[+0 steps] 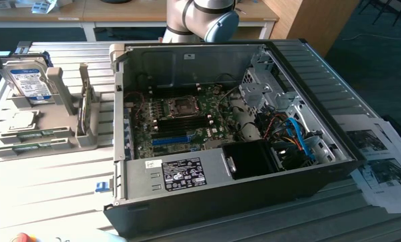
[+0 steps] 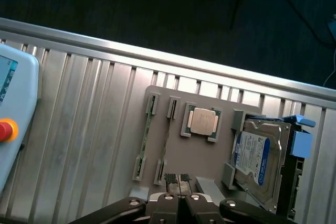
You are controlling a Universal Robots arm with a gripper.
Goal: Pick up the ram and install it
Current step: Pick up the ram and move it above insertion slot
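Currently | stage: pick-up is not yet beginning | ram (image 2: 147,135) is sitting slotted in the grey holder (image 2: 181,156) on the counter (image 2: 89,129), at 9 o'clock of the open computer case (image 1: 186,60) in the exterior view | jaws are pressing together, carrying nothing, hovering over the holder | grasping and installing are both remaining, by my judgement
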